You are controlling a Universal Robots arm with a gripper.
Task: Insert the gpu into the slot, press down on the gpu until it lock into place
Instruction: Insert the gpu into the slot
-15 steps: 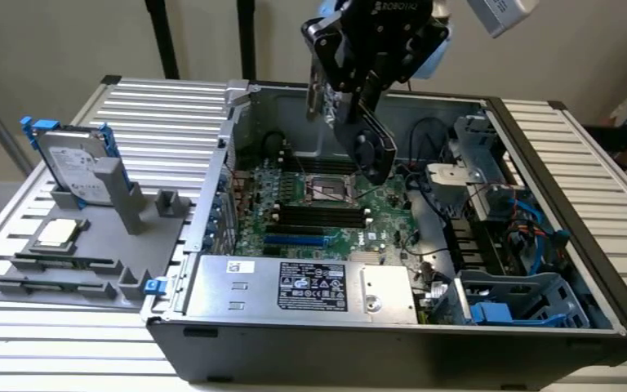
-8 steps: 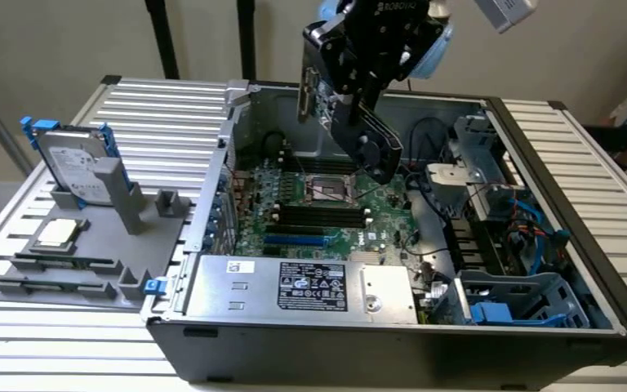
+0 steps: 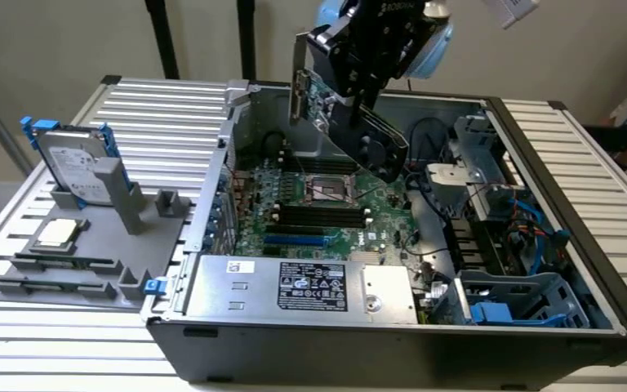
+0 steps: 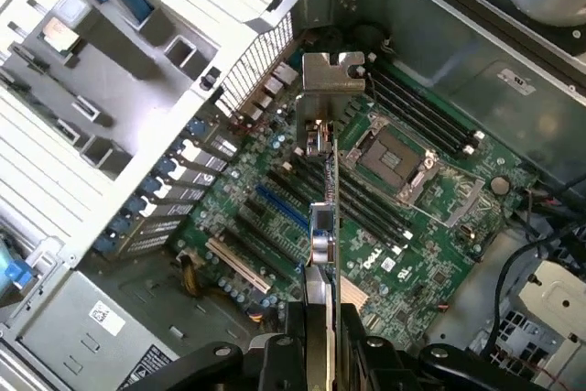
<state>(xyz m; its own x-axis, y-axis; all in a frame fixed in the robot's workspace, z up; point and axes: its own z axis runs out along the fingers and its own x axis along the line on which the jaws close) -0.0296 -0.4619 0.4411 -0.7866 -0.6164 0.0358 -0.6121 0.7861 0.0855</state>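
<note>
Your gripper (image 3: 364,90) had its fingers clamped on the graphics card (image 3: 362,131), held at upper centre of the exterior view over the open case (image 3: 401,351). Its long axis sloped from the bracket (image 3: 297,82), upper left, down to lower right. Inside the case lay the circuit board (image 3: 379,212) with its blue slot (image 3: 295,242), apart from the card.

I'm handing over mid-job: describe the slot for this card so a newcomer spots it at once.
Inside the open computer case, find the green board. Near the silver power-supply box lies the slot, a long narrow strip, bright blue where the parallel memory strips beside it are black.
</note>
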